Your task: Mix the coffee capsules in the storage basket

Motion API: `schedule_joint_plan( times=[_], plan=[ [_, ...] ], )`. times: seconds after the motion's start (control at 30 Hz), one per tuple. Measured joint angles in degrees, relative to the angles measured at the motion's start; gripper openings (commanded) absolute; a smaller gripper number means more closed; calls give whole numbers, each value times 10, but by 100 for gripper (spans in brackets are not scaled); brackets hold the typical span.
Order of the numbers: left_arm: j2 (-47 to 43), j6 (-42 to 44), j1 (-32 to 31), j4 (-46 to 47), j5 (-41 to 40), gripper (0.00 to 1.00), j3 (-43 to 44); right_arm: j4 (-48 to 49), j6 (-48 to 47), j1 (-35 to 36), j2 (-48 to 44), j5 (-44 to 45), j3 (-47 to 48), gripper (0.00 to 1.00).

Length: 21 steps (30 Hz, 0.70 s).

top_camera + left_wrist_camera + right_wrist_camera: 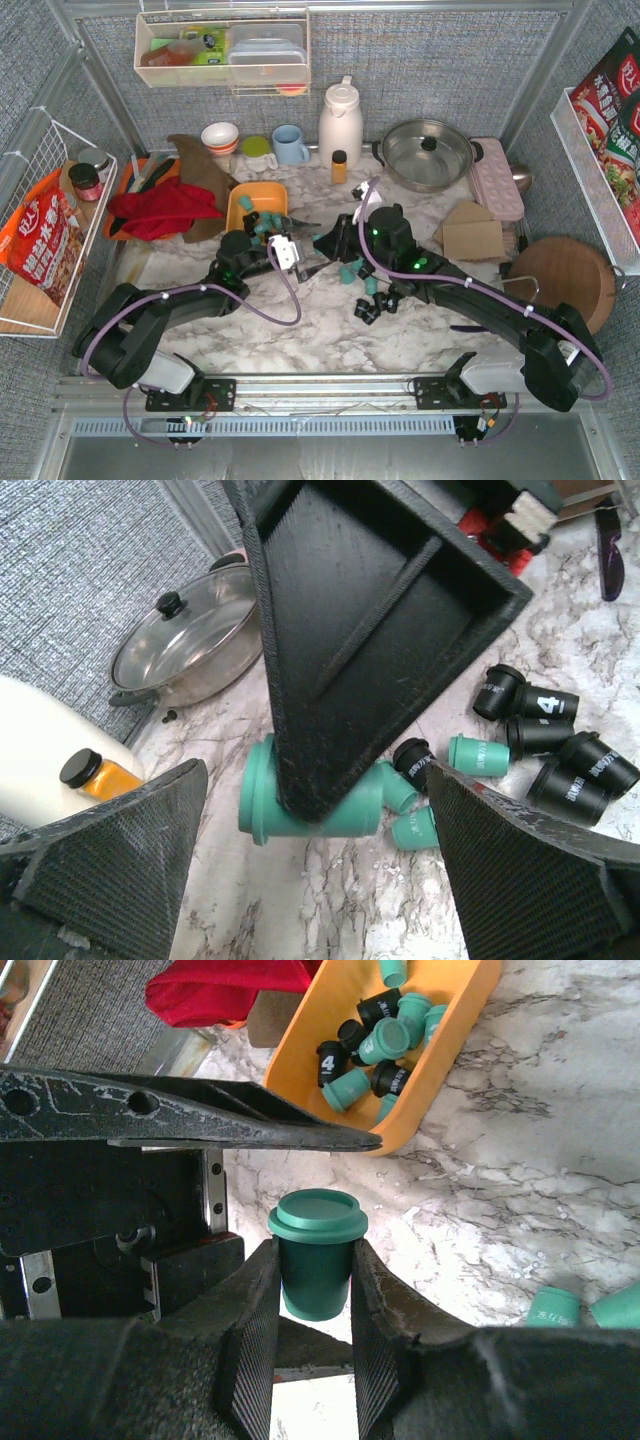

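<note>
The orange-yellow storage basket (240,203) (447,1077) lies left of centre and holds several teal and black coffee capsules (375,1045). My right gripper (314,1250) (326,244) is shut on one teal capsule (316,1255) (262,800), held above the marble table to the right of the basket. My left gripper (316,810) (300,262) stands wide open with that held capsule and the right gripper's finger between its fingers, touching neither. More loose capsules lie on the table: black ones (550,742) (365,310) and teal ones (478,755) (350,270).
At the back stand a lidded steel pot (428,152), a white thermos (340,122), an orange bottle (339,165) with a black cap and a blue mug (290,145). A red cloth (160,208) lies left of the basket. Cardboard (470,235) and a round wooden board (560,280) lie at the right.
</note>
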Motion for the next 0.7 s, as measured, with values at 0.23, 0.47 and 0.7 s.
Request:
schedule_joint_plan(
  times=[0.23, 0.47, 0.7],
  plan=[
    [-6, 10, -3, 3, -14, 40, -7, 5, 7, 7, 0, 4, -3, 21],
    [-10, 15, -4, 9, -20, 26, -11, -8, 5, 7, 1, 10, 8, 51],
    [-9, 11, 3, 3, -75, 25, -7, -83, -12, 7, -30, 42, 33, 59]
  ],
)
